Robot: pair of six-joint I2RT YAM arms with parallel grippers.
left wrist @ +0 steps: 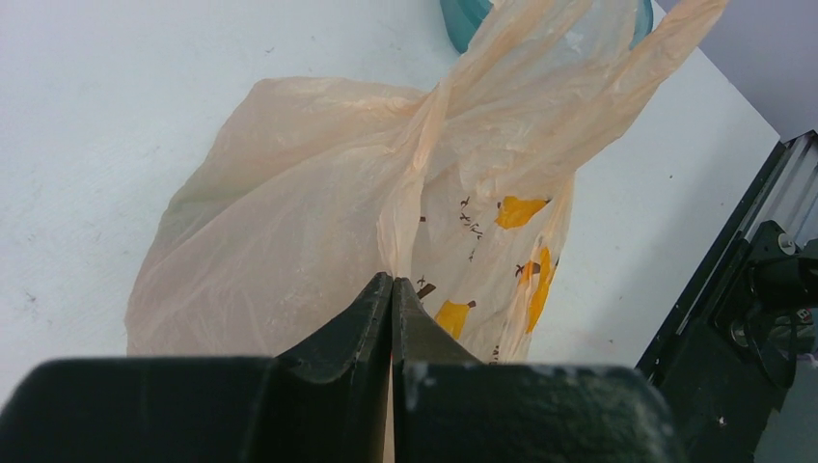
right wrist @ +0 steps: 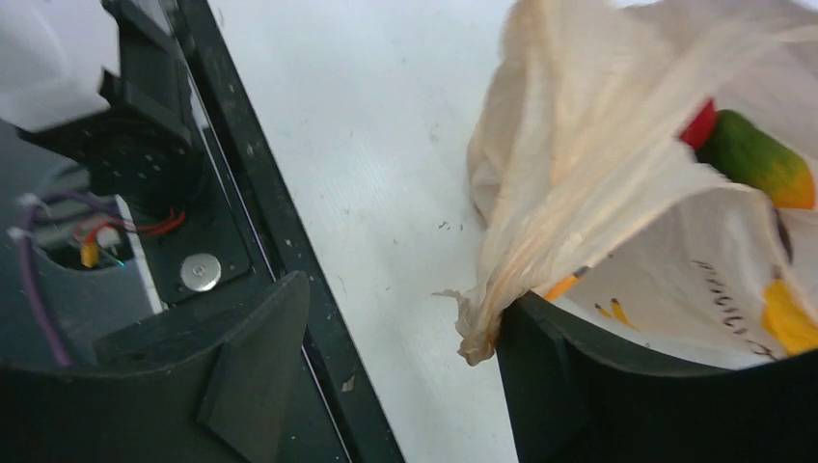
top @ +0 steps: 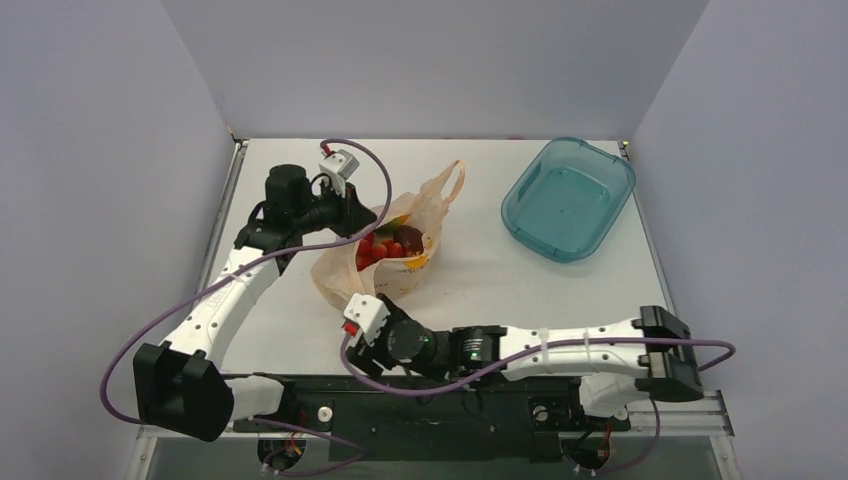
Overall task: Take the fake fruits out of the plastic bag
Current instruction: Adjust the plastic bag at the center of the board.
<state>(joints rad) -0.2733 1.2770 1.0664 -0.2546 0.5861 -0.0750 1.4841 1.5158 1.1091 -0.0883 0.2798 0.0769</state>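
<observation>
The plastic bag (top: 338, 272) lies on the white table with its mouth gaping, pale orange with yellow marks (left wrist: 289, 203). Red fake fruits (top: 384, 249) show inside it. In the right wrist view a red fruit (right wrist: 701, 123) and an orange-green mango shape (right wrist: 762, 162) sit in the bag (right wrist: 579, 164). My left gripper (top: 370, 220) (left wrist: 393, 280) is shut on a fold of bag film at the far rim. My right gripper (top: 353, 307) (right wrist: 400, 299) stands open at the bag's near corner, whose twisted tip touches the inner edge of the right finger (right wrist: 540, 347).
A teal translucent tub (top: 568, 198) (left wrist: 461, 14) stands at the back right of the table. The black base rail (top: 450, 400) (right wrist: 260, 193) runs along the near edge, right under my right gripper. Grey walls close in the table on three sides.
</observation>
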